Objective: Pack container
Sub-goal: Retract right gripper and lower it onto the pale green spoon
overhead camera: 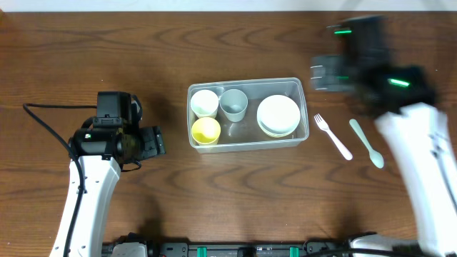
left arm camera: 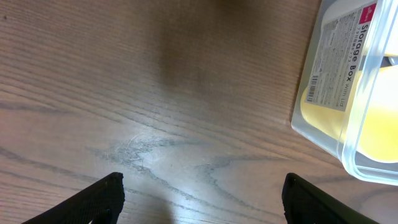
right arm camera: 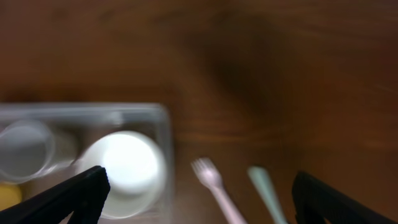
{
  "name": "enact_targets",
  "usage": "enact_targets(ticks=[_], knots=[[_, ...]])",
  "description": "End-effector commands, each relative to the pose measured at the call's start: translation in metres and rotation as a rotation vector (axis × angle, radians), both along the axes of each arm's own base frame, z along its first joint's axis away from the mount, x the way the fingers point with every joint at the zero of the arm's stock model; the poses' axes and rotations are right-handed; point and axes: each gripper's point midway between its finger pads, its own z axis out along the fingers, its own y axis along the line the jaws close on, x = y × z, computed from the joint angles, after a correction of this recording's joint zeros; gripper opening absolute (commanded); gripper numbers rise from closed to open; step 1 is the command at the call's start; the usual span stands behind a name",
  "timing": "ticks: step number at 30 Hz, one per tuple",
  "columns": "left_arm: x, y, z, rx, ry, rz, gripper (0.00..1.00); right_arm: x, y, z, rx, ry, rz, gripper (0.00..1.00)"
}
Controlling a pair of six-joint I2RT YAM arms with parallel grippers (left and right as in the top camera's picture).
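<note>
Left arm: we see its white link rise from the table's near left edge to a dark wrist, with the left gripper (overhead camera: 156, 140) pointing right toward the container (overhead camera: 246, 114), near its left end but not touching.
Left claw: spread wide; in the wrist view its dark fingers (left arm camera: 106, 198) sit at the two bottom corners with only bare wood between them.
Right arm: blurred from overhead; its white link runs up the right side to a dark wrist beyond the tub's far right corner, right gripper (overhead camera: 323, 73) aimed left.
Right claw: wide apart and holding nothing, though our wrist view is soft.
Container: mid-table, long side across, top open.
Contents: white cup (overhead camera: 204, 102), grey-blue cup (overhead camera: 233, 104) and yellow cup (overhead camera: 206, 130) at the left end, white bowls (overhead camera: 278, 115) stacked at the right.
Cutlery: white fork (overhead camera: 333, 135) and pale green spoon (overhead camera: 366, 143) lie on the wood right of the tub, side by side, apart.
Surface: dark brown wood-grain table (overhead camera: 86, 50); a black cable (overhead camera: 44, 125) loops by the left arm.
</note>
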Motion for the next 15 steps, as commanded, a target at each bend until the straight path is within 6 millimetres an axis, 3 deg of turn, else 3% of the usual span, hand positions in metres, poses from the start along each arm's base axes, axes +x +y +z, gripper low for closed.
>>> enact_targets(ticks=[1,4,9,13,15], knots=[[-0.001,0.0,0.0,-0.012,0.004,0.011,0.81,-0.015,-0.043,-0.01,0.03,0.074,-0.092,0.97],[-0.001,0.0,0.0,-0.012,0.004,0.011,0.81,-0.034,-0.078,-0.033,0.047,0.194,-0.129,0.97],[-0.002,0.0,0.0,-0.012,0.005,0.011,0.81,-0.062,-0.116,-0.076,0.049,0.379,-0.239,0.99],[-0.004,0.0,-0.001,-0.013,0.015,0.011,0.81,-0.081,-0.132,-0.112,0.083,0.494,-0.301,0.99],[-0.004,0.0,-0.001,-0.012,0.016,0.011,0.81,-0.087,-0.13,-0.122,0.125,0.525,-0.29,0.99]])
